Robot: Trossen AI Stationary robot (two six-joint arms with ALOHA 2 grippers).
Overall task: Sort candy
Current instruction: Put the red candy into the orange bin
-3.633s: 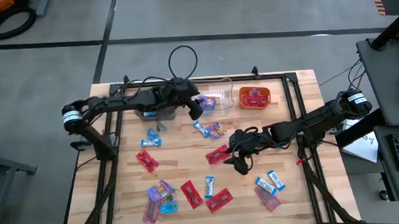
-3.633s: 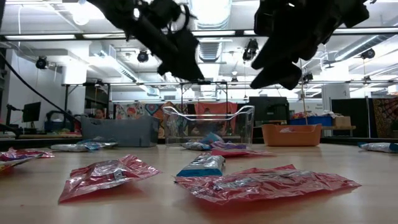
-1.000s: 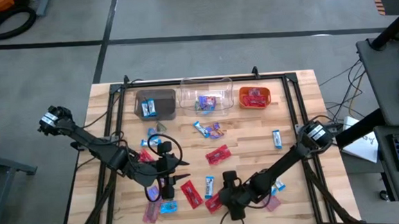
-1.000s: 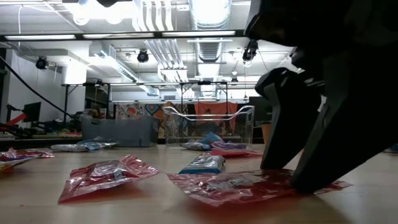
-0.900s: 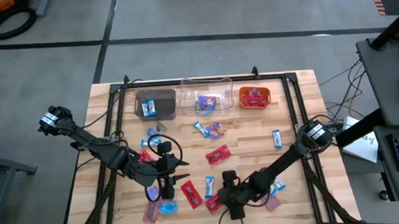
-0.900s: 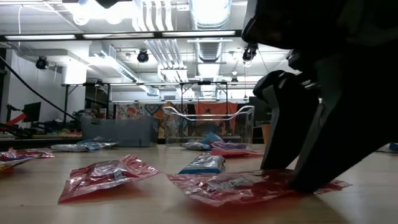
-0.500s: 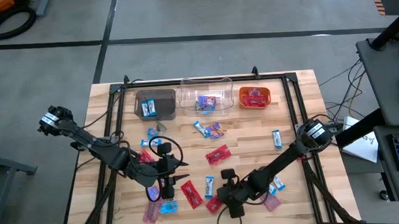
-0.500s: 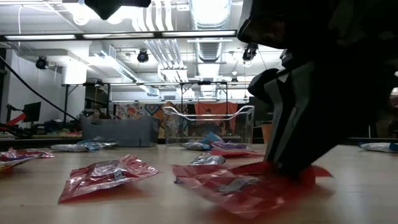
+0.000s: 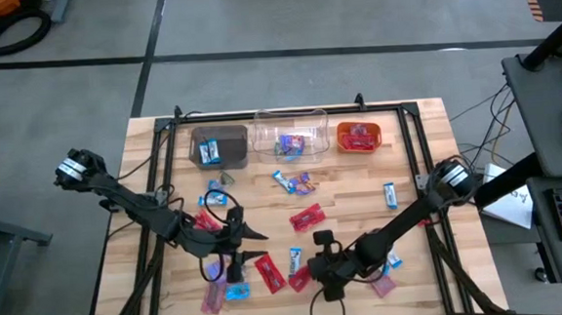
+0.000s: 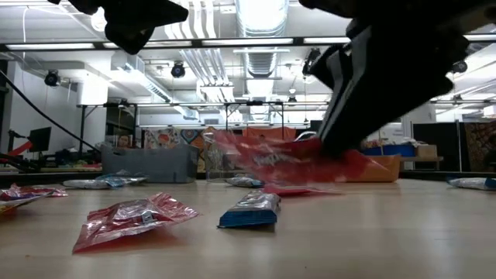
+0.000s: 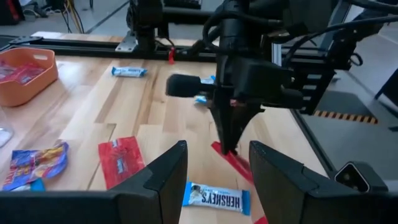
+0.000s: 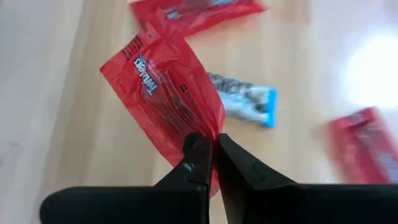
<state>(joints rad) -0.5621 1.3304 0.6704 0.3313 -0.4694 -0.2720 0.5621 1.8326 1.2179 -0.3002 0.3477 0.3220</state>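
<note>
One red candy (image 12: 163, 87) pinched by right fingers (image 12: 200, 159), hanging edge-down above table

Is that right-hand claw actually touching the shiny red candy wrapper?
Touching. In the right wrist view, the right gripper is shut on one edge of the flat, shiny red candy wrapper, which hangs clear of the wooden table.

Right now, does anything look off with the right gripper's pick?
Only slightly: the right gripper pinches the red candy by one edge, so it hangs off the table. Nothing looks torn or spilled.
</note>
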